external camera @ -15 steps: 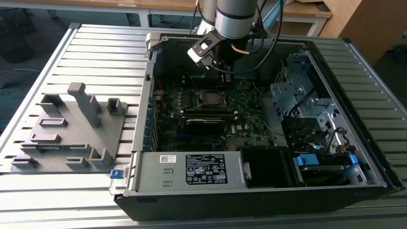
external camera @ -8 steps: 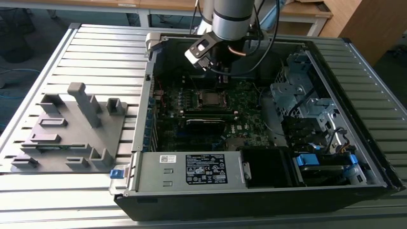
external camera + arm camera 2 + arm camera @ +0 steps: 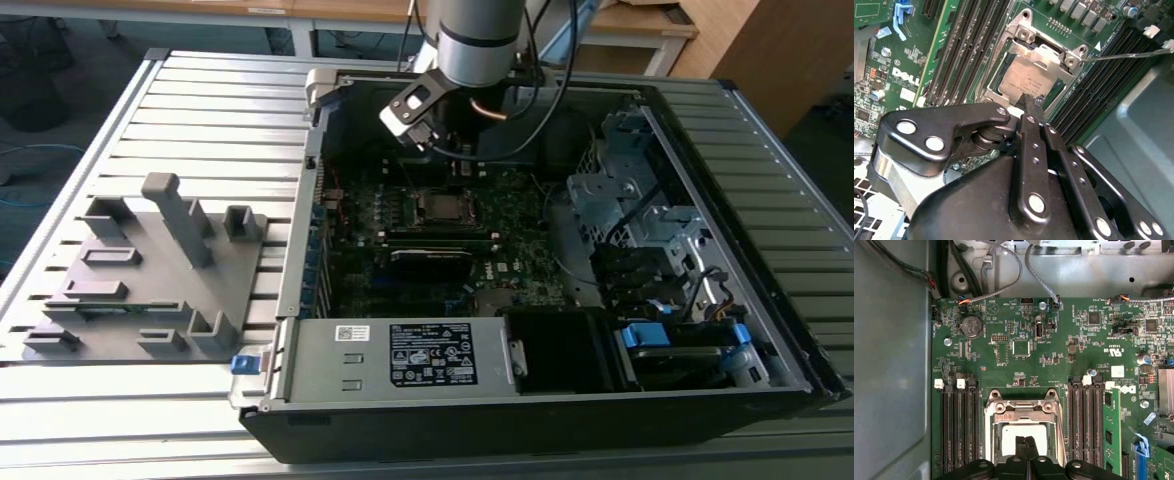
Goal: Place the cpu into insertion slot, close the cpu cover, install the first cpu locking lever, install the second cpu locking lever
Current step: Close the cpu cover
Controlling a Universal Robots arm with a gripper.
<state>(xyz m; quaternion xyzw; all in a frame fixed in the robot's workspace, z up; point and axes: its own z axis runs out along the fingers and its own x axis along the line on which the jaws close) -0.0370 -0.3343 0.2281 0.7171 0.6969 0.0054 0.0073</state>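
- First wrist view: the gripper (image 3: 1026, 441) has its two fingers pressed together with nothing between them. Their tips sit over the near part of the cpu (image 3: 1006, 437).
- The cpu lies flat in the insertion slot (image 3: 989, 437), directly under and just ahead of the fingertips. By my reading, that first step is done.
- The cpu cover (image 3: 1021, 411) appears to be down over the chip. Its silvery frame rings the pale face beyond the fingertips and along both flanks of the fingers. I cannot tell whether it is fully seated.
- In the second wrist view a thin locking lever (image 3: 1124, 54) juts out free, well off to one side beyond the fingertips, under no catch that I can see. I judge that this lever is not yet installed. I cannot make out the other lever.
- Writing: the motherboard (image 3: 1054, 350) beyond the fingers carries small white print throughout, and there is a maker's mark beside the memory slots (image 3: 1086, 425) flanking them.
- In the exterior view a white printed label (image 3: 434, 355) sits on the power supply (image 3: 334, 360), far from the fingers. I am not reading out any of this print.
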